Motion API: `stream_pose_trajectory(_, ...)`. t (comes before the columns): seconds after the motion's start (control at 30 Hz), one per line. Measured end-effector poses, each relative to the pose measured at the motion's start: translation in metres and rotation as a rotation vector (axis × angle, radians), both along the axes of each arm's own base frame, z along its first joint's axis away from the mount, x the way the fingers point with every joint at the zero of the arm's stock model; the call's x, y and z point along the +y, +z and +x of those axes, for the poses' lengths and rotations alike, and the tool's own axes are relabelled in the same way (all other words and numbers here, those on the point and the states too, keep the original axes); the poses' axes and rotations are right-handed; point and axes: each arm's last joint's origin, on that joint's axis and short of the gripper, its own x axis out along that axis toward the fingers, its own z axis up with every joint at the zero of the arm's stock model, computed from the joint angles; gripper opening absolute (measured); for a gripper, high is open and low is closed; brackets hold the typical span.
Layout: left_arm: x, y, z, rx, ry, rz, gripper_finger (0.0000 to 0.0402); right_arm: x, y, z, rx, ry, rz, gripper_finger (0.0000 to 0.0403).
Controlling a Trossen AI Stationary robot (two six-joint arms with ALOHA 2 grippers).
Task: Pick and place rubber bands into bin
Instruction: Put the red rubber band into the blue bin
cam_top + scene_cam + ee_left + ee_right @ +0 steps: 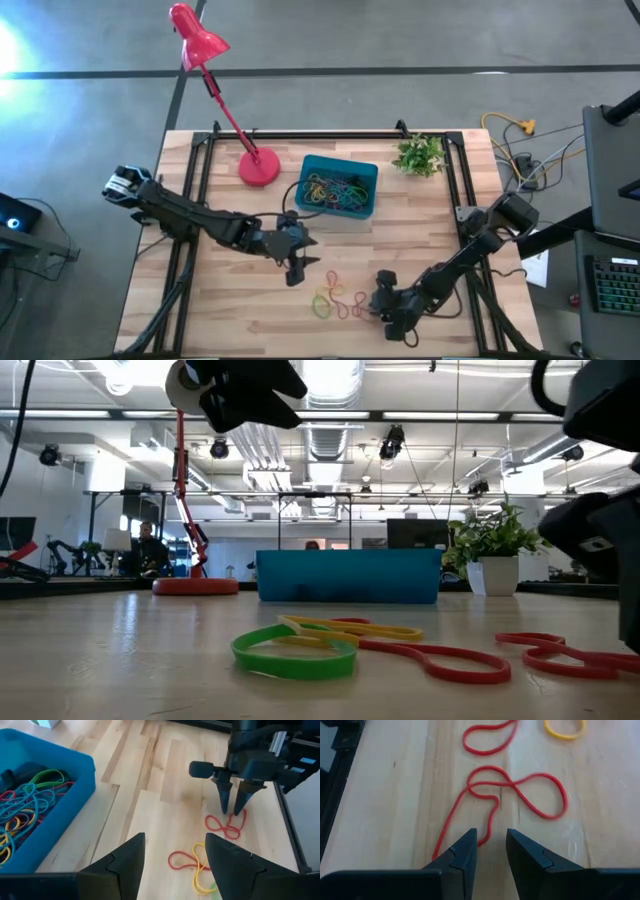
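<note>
Wooden slat table [230,300] from above: we see the teal bin [338,187] mid-table, already holding a tangle of rubber bands [336,192]. We judge most of the job done; a small cluster of loose bands [338,298] in red, yellow and green lies near the front edge. Left gripper [296,268] hovers between bin and cluster, right gripper [384,305] sits just beside the cluster. Red desk lamp [258,166] stands left of the bin, small potted plant [420,156] to its right; neither blocks the path.

Low view: green band [295,651] nearest, yellow [352,628] and red loops [440,658] behind it, bin wall [348,578] farther back.

Left wrist: our left fingers [125,862] stand half apart, empty. Bin corner [75,775] is full of mixed colours.

Right wrist: right fingers [465,852] are partly apart, straddling the tail of a twisted red band [515,790], not yet clamped. We expect tangled loops to lift together.
</note>
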Motion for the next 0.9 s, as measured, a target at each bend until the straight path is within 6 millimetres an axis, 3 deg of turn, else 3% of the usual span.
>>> stream_pose_trajectory(0.37,0.001,-0.016,-0.005,0.046,0.017,-0.013,0.0192,-0.006,0.001,0.032,0.012,0.084,0.003,0.0101)
stream_pose_trajectory(0.63,-0.001,-0.016,-0.006,0.045,0.007,-0.015,0.0192,-0.015,0.000,0.043,0.022,0.102,0.006,0.0140)
stream_pose_trajectory(0.9,-0.003,-0.016,-0.007,0.048,0.000,-0.014,0.0192,-0.007,-0.005,0.061,0.018,0.104,-0.010,0.0173)
